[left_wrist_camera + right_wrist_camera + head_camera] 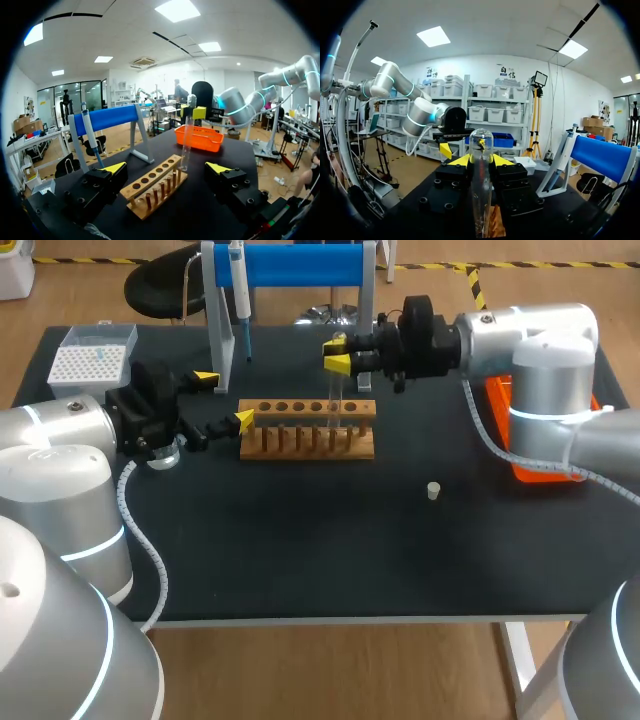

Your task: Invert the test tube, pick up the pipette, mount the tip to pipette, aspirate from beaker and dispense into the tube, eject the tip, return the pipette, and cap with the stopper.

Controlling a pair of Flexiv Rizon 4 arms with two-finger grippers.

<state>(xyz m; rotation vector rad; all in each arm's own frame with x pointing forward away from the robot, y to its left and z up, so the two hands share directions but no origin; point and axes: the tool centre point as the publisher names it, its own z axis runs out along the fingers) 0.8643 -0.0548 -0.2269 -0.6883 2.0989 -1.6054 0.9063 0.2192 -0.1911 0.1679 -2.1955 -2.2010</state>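
Head cam sat high & behind the robot, looking down over the whole table [300,560], near edge to far edge, at mid range. Left wrist cam rode low by the table's left edge, facing across twd the right edge past the left gripper [166,167], w/ the wooden rack [155,185] close ahead. Right wrist cam faced the opposite way, twd the left edge, v. close to the glass tube [481,140] in the right gripper [481,160]. All 3 shared the tube & blue stand [602,157]; each wrist cam saw the other arm's gripper.
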